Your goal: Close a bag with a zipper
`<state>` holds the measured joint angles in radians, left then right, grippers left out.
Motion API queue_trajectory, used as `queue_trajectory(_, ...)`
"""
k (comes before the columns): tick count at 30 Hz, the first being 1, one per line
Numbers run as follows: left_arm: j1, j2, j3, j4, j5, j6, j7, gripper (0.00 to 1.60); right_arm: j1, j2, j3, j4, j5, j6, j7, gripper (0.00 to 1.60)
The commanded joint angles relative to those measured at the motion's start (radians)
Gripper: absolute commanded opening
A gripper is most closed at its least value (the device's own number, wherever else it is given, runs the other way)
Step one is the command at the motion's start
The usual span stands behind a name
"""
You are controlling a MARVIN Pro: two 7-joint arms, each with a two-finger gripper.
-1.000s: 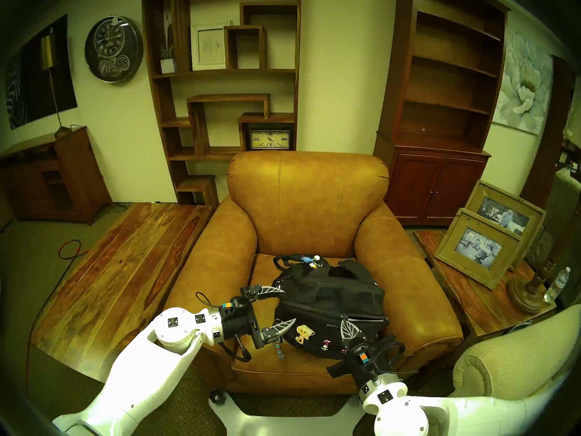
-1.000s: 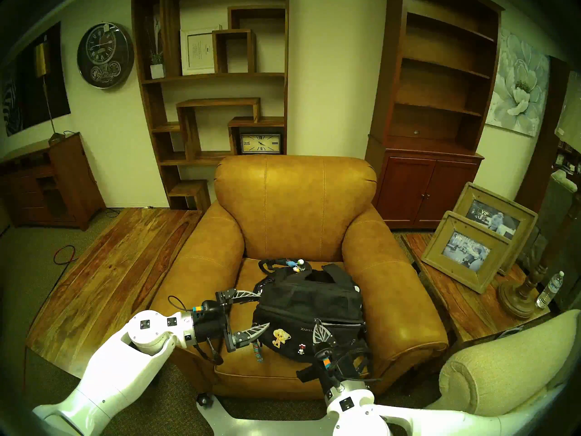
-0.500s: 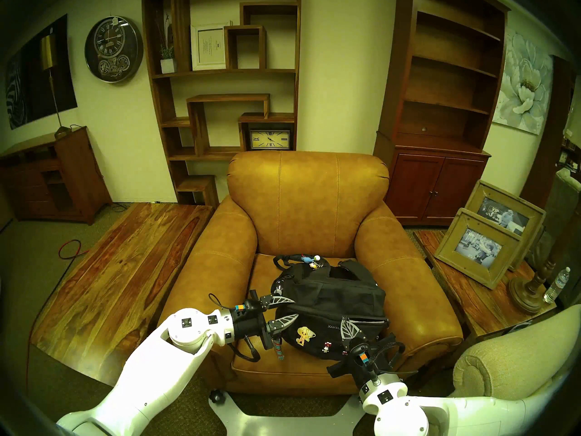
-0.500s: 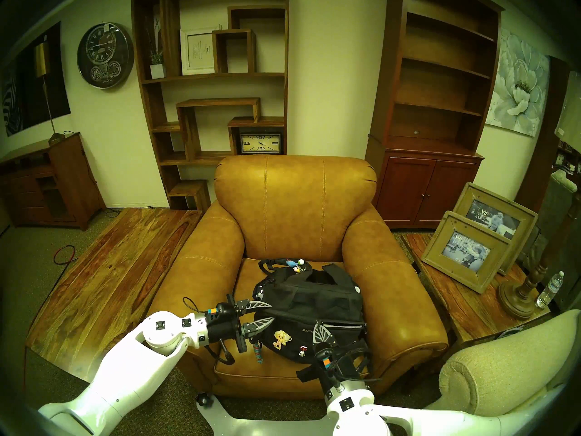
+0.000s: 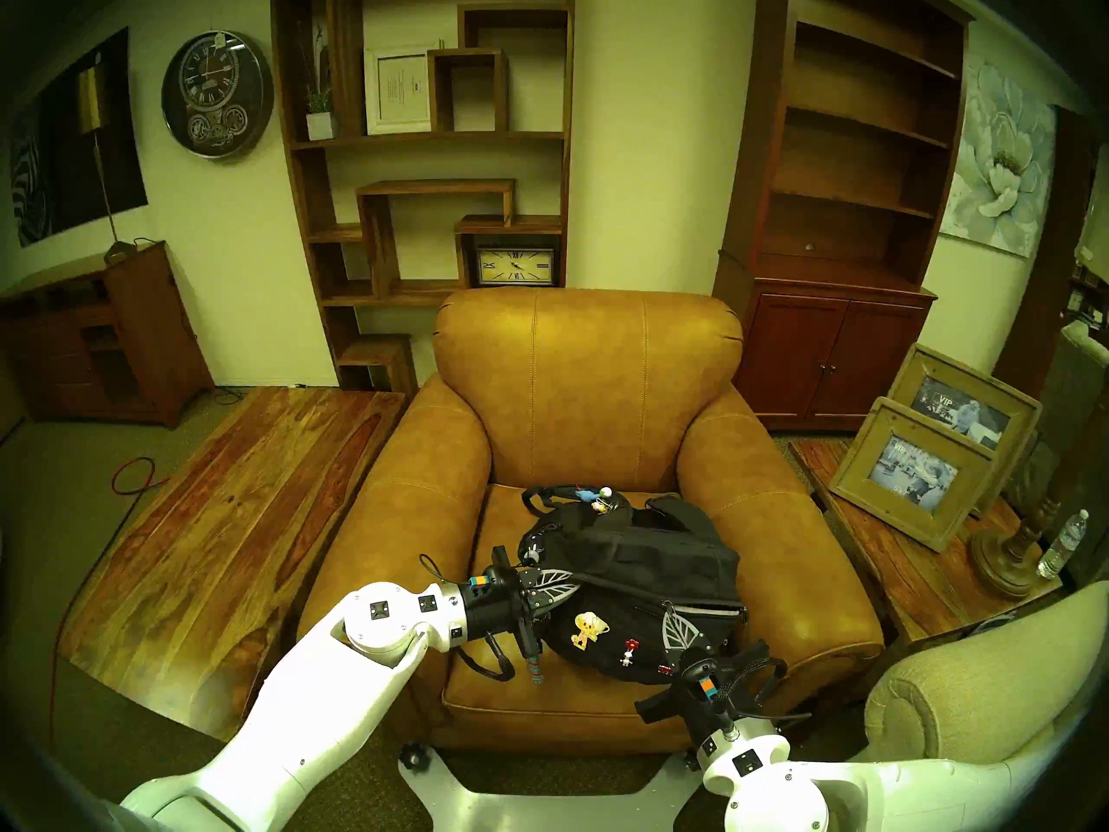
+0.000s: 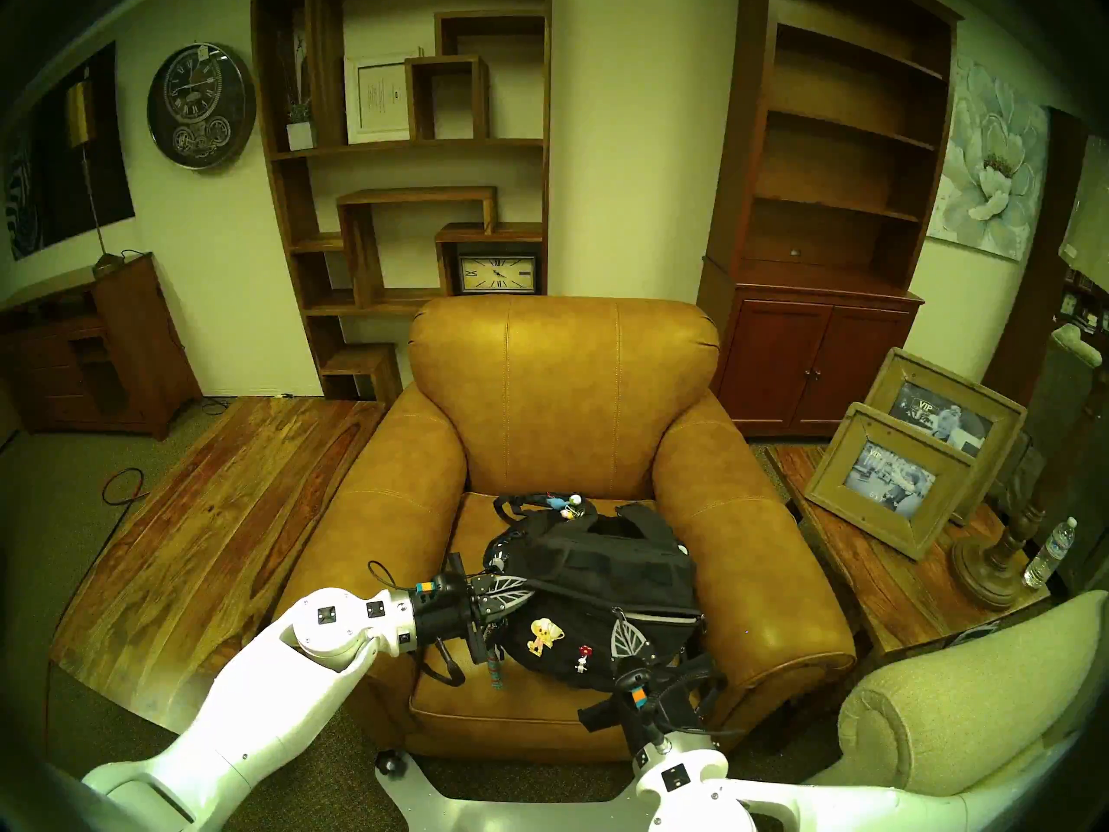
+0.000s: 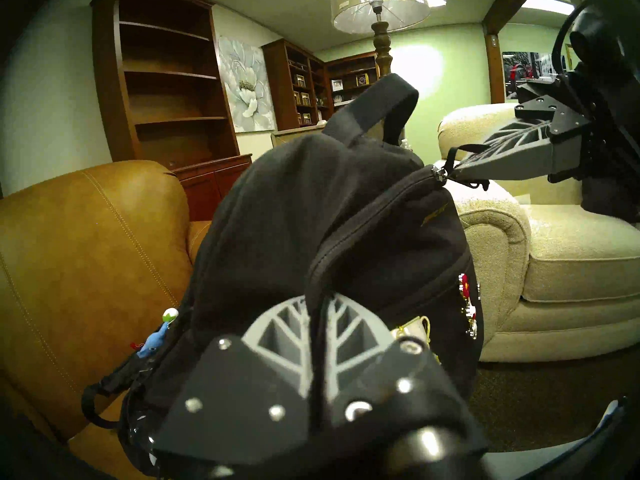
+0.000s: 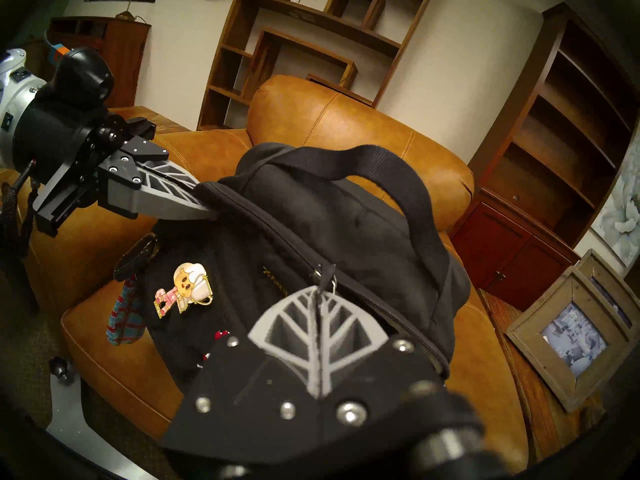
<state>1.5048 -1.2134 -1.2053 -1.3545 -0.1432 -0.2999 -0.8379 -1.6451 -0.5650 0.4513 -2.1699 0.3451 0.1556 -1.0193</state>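
The black backpack [image 5: 648, 563] lies on the armchair seat, its pin-covered front pocket [image 5: 606, 638] facing me. My left gripper [image 5: 569, 584] is shut on the fabric at the bag's left end, by the zipper seam; the left wrist view shows the pinch [image 7: 320, 308]. My right gripper [image 5: 679, 622] is shut on the zipper pull [image 8: 325, 272] toward the bag's right side. The zipper [image 5: 714, 613] gapes with silver teeth to the right of the pull. The striped strap [image 5: 534, 662] hangs under my left gripper. Small charms [image 5: 594, 497] lie at the bag's far end.
The tan leather armchair [image 5: 588, 392] holds the bag between two high armrests. A beige sofa arm [image 5: 960, 693] is close on my right. A side table carries picture frames [image 5: 912, 470], a lamp base [image 5: 1008, 563] and a water bottle [image 5: 1065, 542]. A wooden table [image 5: 228, 512] stands left.
My left gripper was wide open beside the bag; it moved right and shut on the bag's left end. My right gripper shifted slightly right with the pull, and the bag shifted with it.
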Motion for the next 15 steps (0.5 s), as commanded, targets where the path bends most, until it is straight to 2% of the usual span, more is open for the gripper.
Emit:
queue_trajectory(1,-0.017,-0.011,-0.02,-0.023,-0.029,-0.008,0.001,0.0,-0.017,0.032,0.022,-0.025,0.013,-0.055,-0.035,0.0)
queue_trajectory(4,-0.006,0.0,-0.036,-0.04,-0.049,-0.002,-0.005,0.0,-0.017,0.036,0.054,-0.007,0.036,-0.135,-0.05,0.0)
queue_trajectory(7,-0.003,0.004,-0.039,-0.045,-0.053,-0.001,-0.009,0.0,-0.013,0.041,0.061,-0.002,0.045,-0.145,-0.043,0.0)
queue_trajectory(10,0.011,0.015,-0.053,-0.052,-0.055,0.002,-0.004,0.0,-0.019,0.07,0.09,-0.008,0.091,-0.207,-0.038,0.0)
queue_trajectory(12,0.016,0.019,-0.056,-0.056,-0.058,0.001,-0.007,0.0,-0.024,0.085,0.095,-0.012,0.098,-0.222,-0.035,0.0)
queue_trajectory(13,0.02,0.024,-0.059,-0.059,-0.058,0.003,-0.005,0.0,-0.035,0.11,0.101,-0.029,0.147,-0.252,-0.011,0.0)
queue_trajectory(15,0.022,0.027,-0.062,-0.061,-0.06,0.003,-0.007,0.0,-0.043,0.126,0.102,-0.033,0.151,-0.268,-0.011,0.0)
